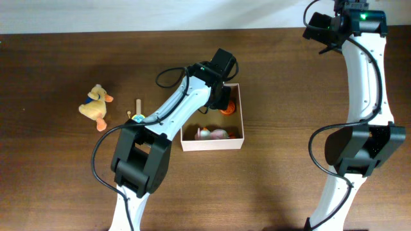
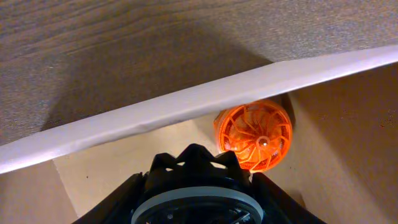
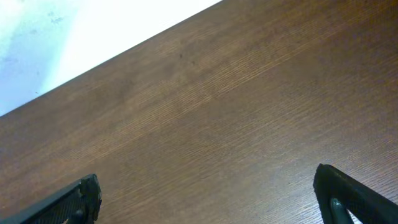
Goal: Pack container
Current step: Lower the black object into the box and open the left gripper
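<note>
On the table (image 1: 51,186), the container (image 1: 212,144) is white, tan-lined.

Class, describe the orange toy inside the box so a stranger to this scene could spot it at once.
Near the middle of the wooden table sits a square white box. In its far half, tucked against a wall, lies a round, bright orange disc with radiating fins; the other toy, pale pink and white, lies by the near wall.

Container (image 1: 212,143): finished white outside, tan-brown inside.
Ribbed toy (image 2: 255,134): coloured bright orange, patterned with radiating spokes.
Plush duck (image 1: 96,106): yellow, trimmed with an orange beak and a blue neck band.
Table (image 1: 51,179): dark brown, streaked with wood grain.
Arms (image 1: 365,70): white, jointed in black.
</note>
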Motion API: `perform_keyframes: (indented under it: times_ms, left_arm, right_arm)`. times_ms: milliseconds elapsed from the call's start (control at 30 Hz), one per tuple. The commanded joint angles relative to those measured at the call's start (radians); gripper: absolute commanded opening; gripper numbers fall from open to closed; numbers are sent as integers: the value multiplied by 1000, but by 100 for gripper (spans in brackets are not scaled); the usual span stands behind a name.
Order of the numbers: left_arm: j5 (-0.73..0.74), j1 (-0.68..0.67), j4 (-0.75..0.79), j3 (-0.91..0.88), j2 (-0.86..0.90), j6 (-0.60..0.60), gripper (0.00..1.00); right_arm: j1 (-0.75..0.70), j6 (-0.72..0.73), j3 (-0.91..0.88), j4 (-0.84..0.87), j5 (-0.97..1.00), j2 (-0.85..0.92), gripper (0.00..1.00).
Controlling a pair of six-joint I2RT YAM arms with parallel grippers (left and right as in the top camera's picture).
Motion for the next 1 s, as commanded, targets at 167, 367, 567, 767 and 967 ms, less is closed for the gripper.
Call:
perform_keyframes:
  times_ms: [167, 367, 567, 767, 967]
  left_arm:
    - [-76, -1, 6, -7, 16, 12, 34]
    - [-75, -2, 6, -8, 51, 12, 34]
    - [-75, -2, 3, -8, 59, 12, 52]
    - [-75, -2, 3, -8, 59, 13, 73]
    - [-75, -1, 3, -8, 59, 13, 80]
  right_arm:
    - [5, 13, 1, 1, -2, 13, 99]
    - [5, 13, 1, 1, -2, 13, 99]
    - [5, 13, 1, 1, -2, 13, 99]
    - [5, 13, 1, 1, -2, 13, 99]
    - [5, 13, 1, 1, -2, 13, 99]
